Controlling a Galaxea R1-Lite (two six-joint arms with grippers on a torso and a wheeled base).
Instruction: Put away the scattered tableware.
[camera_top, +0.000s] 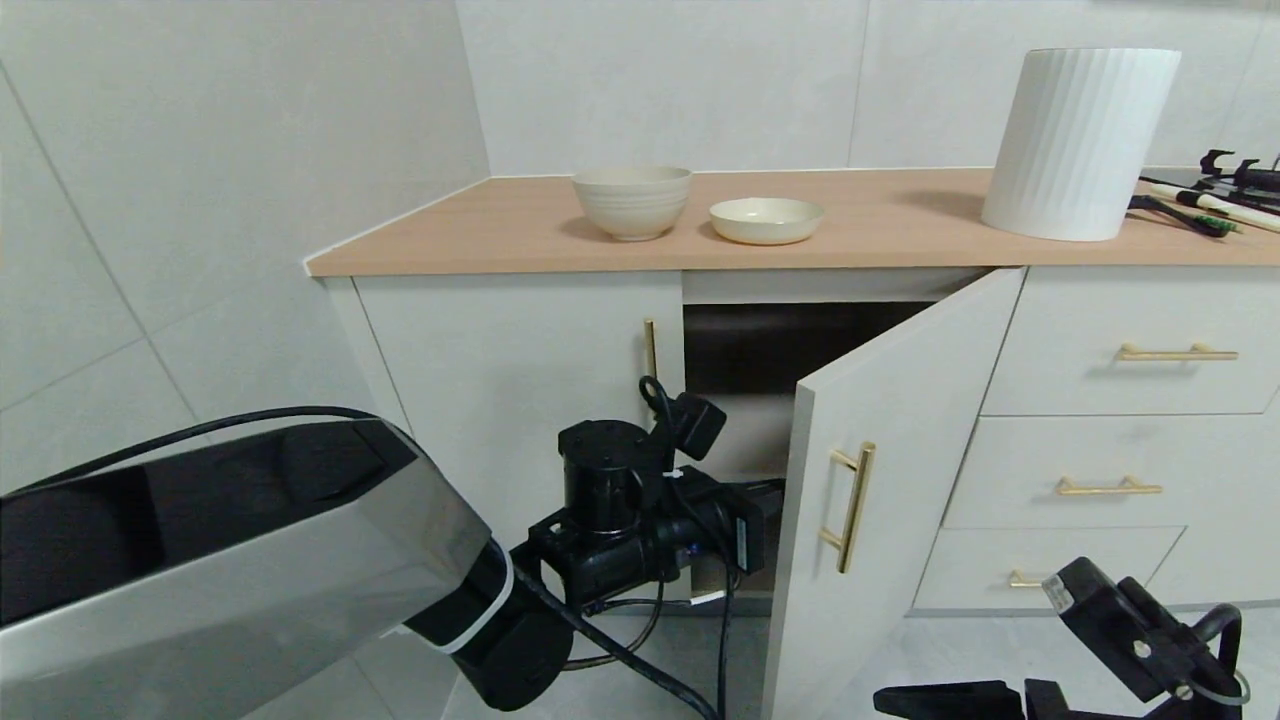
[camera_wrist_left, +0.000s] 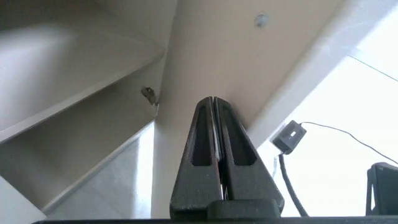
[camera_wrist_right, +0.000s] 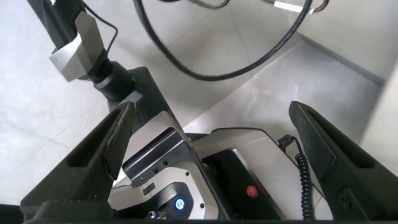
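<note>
- cream bowl (camera_top: 632, 201) and shallow dish (camera_top: 766, 219) side by side on wooden countertop (camera_top: 480, 235), upper centre of head view
- left gripper (camera_wrist_left: 212, 106) pressed shut, empty, at open cabinet (camera_top: 900, 420), lower centre
- right gripper (camera_wrist_right: 211, 112) spread wide, empty, above floor (camera_wrist_right: 311, 68)

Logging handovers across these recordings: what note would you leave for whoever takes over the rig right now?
Left tool: shut, empty, at the mouth of the cabinet.
Right tool: open, empty, low above the floor.
The bowl and shallow dish sit side by side on the counter, neither held.
Done: the cabinet door stands open.
Left: move both pieces into the cabinet, then probably shut the door.
</note>
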